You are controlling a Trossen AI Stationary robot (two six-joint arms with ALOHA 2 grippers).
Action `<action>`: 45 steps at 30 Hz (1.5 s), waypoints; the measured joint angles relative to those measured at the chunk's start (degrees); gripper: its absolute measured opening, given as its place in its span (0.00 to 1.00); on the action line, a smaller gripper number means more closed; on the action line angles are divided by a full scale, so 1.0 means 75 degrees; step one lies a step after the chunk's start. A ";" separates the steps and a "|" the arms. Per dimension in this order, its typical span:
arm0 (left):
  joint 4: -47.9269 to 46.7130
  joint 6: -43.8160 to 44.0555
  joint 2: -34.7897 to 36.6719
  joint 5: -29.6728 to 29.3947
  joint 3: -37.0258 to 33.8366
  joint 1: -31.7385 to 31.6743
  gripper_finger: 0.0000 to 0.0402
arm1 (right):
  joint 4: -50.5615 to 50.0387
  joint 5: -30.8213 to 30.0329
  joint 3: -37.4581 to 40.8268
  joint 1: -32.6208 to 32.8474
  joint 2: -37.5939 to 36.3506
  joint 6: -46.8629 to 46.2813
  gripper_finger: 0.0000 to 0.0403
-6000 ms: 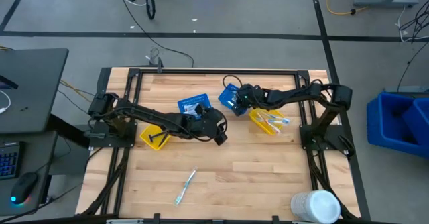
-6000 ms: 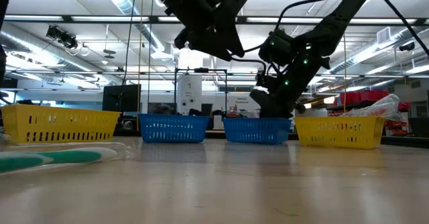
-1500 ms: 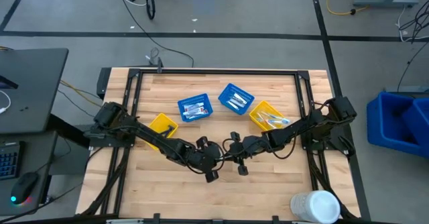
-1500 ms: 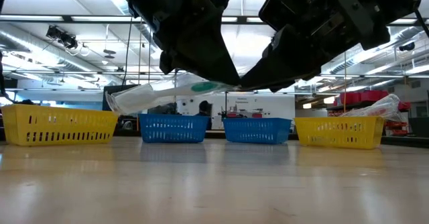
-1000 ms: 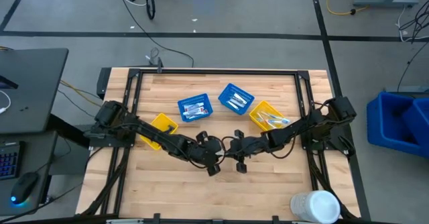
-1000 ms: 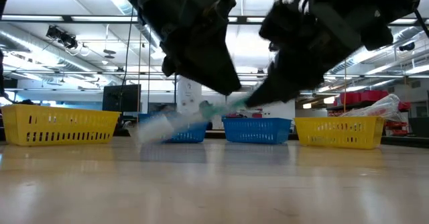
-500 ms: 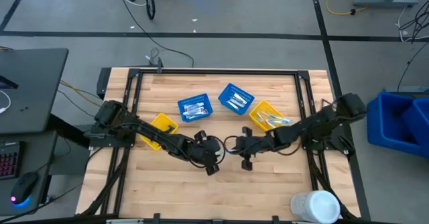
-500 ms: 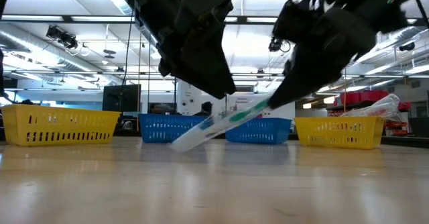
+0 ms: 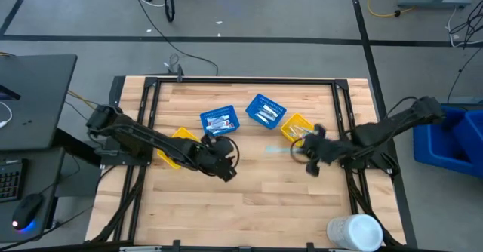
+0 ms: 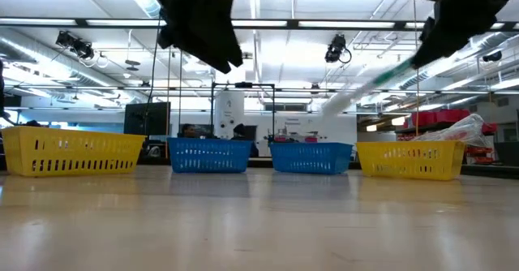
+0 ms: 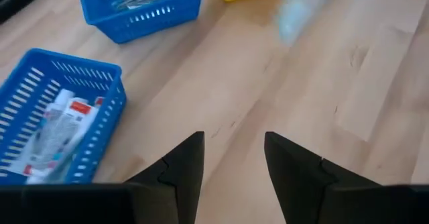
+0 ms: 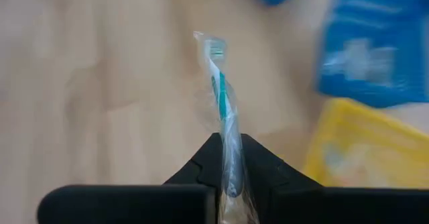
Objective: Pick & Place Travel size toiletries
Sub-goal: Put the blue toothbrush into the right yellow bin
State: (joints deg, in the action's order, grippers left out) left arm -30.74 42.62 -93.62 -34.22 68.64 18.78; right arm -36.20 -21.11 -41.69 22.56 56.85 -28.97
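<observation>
A white and teal toothbrush (image 12: 220,93) in a clear wrapper sticks out of my shut right gripper (image 12: 229,158). In the high view it is a faint streak (image 9: 275,148) beside the right gripper (image 9: 297,149), just short of the yellow basket (image 9: 300,131). From table height the toothbrush (image 10: 365,84) is high in the air. My left gripper (image 11: 233,162) is open and holds nothing; it hovers mid-table (image 9: 227,169) near the blue basket of white tubes (image 9: 219,121). My right gripper pinches the toothbrush's handle end (image 12: 228,135) between its two fingers, through the clear wrapper. The brush runs on in line with the fingers, bristle head (image 12: 214,49) at the free end. It (image 10: 336,102) is lifted clear of the table and slopes down away from the gripper.
Four baskets stand across the table's middle: a yellow one (image 9: 178,146) by the left arm, two blue ones (image 11: 53,127) (image 9: 266,110), and the right yellow one holding wrapped items. A large white cylinder (image 9: 355,232) stands at the near right corner. Bare wood lies toward the near edge.
A second ago both grippers met at the toothbrush mid-table. Now only the right gripper has it. The right gripper has moved toward the table's right edge and up, carrying the brush toward the right yellow basket. The left gripper has drawn back toward the table's left side.
</observation>
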 joint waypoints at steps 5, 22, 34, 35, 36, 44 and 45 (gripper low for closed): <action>-0.0225 -0.0529 0.0229 0.0495 -0.0004 -0.0088 0.42 | -0.1563 -0.1594 0.0000 -0.0019 -0.1317 -0.1060 0.09; -0.0178 -0.0733 0.0244 0.0477 -0.0009 -0.0203 0.42 | -0.4736 -0.2180 0.0125 -0.0695 -0.1843 -0.3936 0.10; -0.0172 -0.0747 0.0239 0.0459 -0.0009 -0.0203 0.42 | -0.3179 -0.1387 0.1070 -0.1106 -0.1834 -0.3423 0.10; -0.0172 -0.0747 0.0239 0.0436 -0.0009 -0.0203 0.42 | -0.3093 -0.1416 0.1070 -0.1112 -0.1834 -0.3294 0.10; -0.0172 -0.0750 0.0239 0.0411 -0.0009 -0.0203 0.42 | -0.3023 -0.1446 0.1070 -0.1112 -0.1830 -0.3160 0.10; -0.0166 -0.0671 0.0239 0.0375 -0.0009 -0.0203 0.42 | -0.2515 -0.1285 0.1687 -0.1115 -0.1602 -0.3104 0.15; -0.0166 -0.0673 0.0239 0.0374 -0.0009 -0.0203 0.42 | -0.2444 -0.1161 0.1718 -0.1115 -0.1571 -0.3107 0.18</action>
State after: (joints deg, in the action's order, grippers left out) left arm -31.99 37.57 -91.83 -31.41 68.58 17.26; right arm -54.53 -29.81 -28.80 14.20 45.07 -52.27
